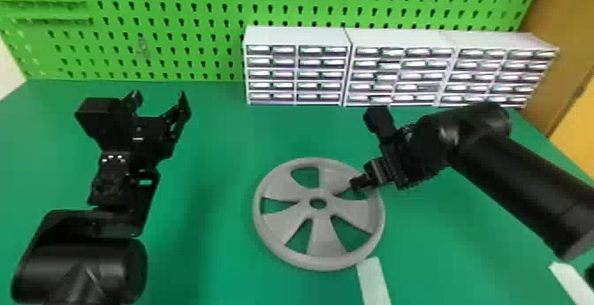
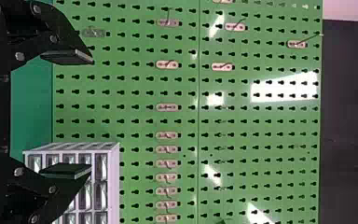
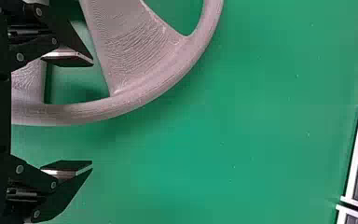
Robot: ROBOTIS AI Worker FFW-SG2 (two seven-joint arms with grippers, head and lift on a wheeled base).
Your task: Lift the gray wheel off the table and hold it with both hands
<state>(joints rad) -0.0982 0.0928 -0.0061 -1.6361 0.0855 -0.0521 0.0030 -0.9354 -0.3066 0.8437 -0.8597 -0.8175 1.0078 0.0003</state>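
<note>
Gray wheel (image 1: 325, 235) flat on desk (image 1: 212, 149), both end effectors released

Wheel sits on the desk, in front of me and a bit right of center in the head view, spokes and center hole facing up. No grip on it from either side.

Right: my right arm (image 1: 517, 184) comes in from the right edge, its end effector (image 1: 353, 184) over the wheel's far right part. Released, fingers (image 3: 70, 165) spread wide. From the right wrist view, the rim (image 3: 56, 114) runs between the two fingers, with a gap showing on either side; one finger shows against an opening between spokes, the other against the green desk outside the rim.

Left: my left arm (image 1: 79, 268) comes in from the bottom, left end effector (image 1: 159, 101) over the left part of the desk, well apart from the wheel. Released too, fingers (image 2: 70, 57) wide apart, pointing at the green pegboard (image 1: 177, 45), nothing between them.

Rest: white strip (image 1: 375, 282) on the desk, its end right by the wheel's near rim, can't tell if it touches. Second white strip (image 1: 572, 282) at the lower right. White drawer units (image 1: 295, 67) in a row along the back of the desk, against the pegboard. Small hook plates (image 2: 167, 107) on the board. Brown panel (image 1: 561, 39) off to the right.
</note>
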